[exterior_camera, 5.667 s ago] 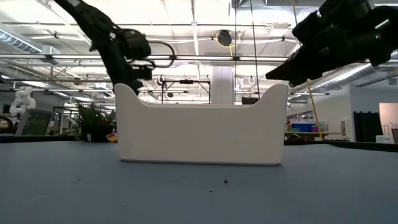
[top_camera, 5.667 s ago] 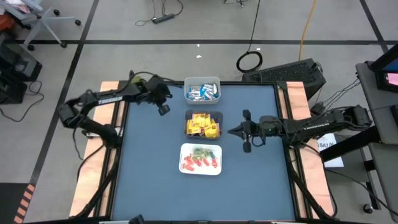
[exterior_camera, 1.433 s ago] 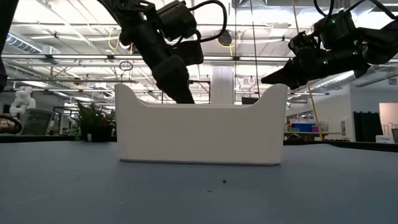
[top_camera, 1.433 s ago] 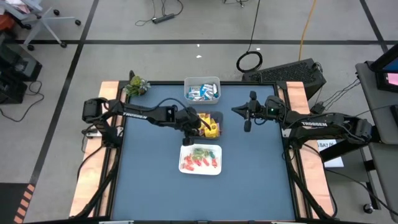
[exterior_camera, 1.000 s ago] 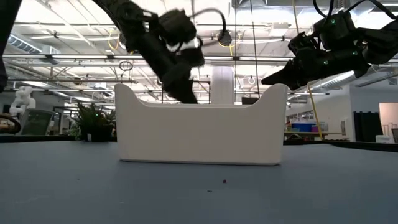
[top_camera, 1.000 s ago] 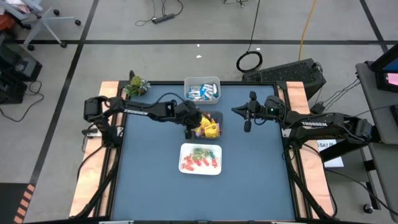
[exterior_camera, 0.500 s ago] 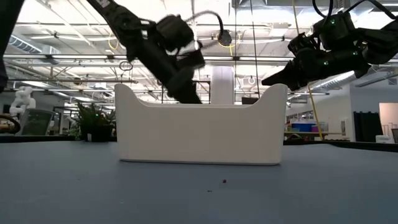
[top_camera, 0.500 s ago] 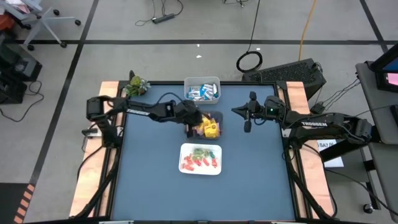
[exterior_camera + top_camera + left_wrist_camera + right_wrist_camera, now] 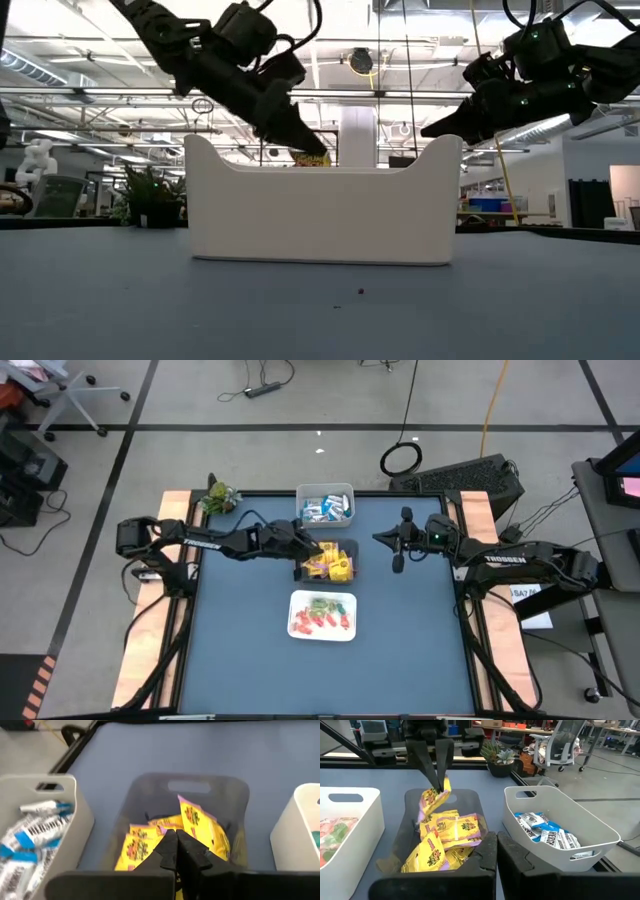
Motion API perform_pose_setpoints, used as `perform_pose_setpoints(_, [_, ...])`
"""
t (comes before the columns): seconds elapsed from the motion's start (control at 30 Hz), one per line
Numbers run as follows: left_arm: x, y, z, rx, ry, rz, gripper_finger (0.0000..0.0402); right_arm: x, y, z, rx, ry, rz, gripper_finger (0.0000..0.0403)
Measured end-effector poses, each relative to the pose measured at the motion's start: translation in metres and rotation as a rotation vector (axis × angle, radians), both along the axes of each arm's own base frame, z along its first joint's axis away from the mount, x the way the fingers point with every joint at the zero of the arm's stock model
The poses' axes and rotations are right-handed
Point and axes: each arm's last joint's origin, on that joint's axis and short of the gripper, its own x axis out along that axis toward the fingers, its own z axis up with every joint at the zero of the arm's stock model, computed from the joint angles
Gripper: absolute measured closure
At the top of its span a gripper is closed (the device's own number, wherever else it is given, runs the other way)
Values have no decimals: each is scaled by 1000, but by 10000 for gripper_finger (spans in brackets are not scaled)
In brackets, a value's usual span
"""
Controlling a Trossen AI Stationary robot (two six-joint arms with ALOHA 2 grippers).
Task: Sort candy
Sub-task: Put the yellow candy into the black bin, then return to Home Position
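Left hand (image 9: 318,550) lifted, clamped on yellow packet (image 9: 441,790); right hand (image 9: 397,554) closed, idle.

Glossy yellow foil-like candy packets (image 9: 451,829) fill a matt dark grey plastic bin (image 9: 475,801). Smooth white plastic bins (image 9: 600,832) flank it on the matt blue table mat (image 9: 240,630), wood-edged.
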Motion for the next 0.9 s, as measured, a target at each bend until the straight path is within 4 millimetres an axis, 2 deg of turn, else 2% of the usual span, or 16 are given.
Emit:
perform_pose_setpoints(0.13, [-3, -1, -6, -26, 21, 13, 374, 0, 0, 0, 13, -5, -4, 403])
perform_pose_setpoints(0.33, [-4, 0, -7, -22, 29, 17, 292, 0, 0, 0, 17, -6, -4, 403])
perform_pose_setpoints(0.47, [-9, -1, 3, 46, 30, 13, 256, 0, 0, 0, 14, -5, -4, 403])
perform_pose_setpoints(0.6, [-21, -7, 13, 98, 4, 24, 273, 0, 0, 0, -1, 4, -2, 403])
perform_pose_setpoints(0.9, [-65, -15, 4, 108, -79, 36, 385, -2, 2, 1, -67, 26, -2, 403])
